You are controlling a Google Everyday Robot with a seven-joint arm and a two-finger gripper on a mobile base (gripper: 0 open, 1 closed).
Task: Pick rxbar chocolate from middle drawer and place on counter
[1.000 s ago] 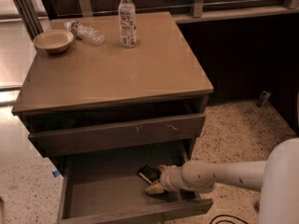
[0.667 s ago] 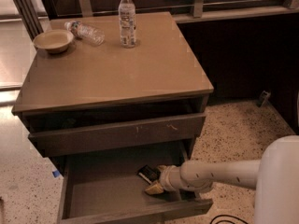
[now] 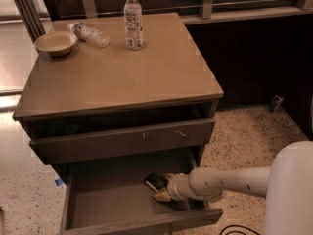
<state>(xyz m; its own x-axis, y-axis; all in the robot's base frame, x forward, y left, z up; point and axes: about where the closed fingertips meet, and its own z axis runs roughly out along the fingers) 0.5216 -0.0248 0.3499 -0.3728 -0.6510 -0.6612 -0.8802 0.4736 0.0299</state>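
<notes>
The middle drawer is pulled out below the counter. The rxbar chocolate, a small black bar, lies on the drawer floor near the right back. My gripper reaches into the drawer from the right on a white arm and sits right at the bar's near end, touching or almost touching it. The bar still rests on the drawer floor.
A clear water bottle stands at the back of the counter. A second bottle lies on its side beside a tan bowl at the back left. The scratched drawer front above is nearly closed. A dark wall stands to the right.
</notes>
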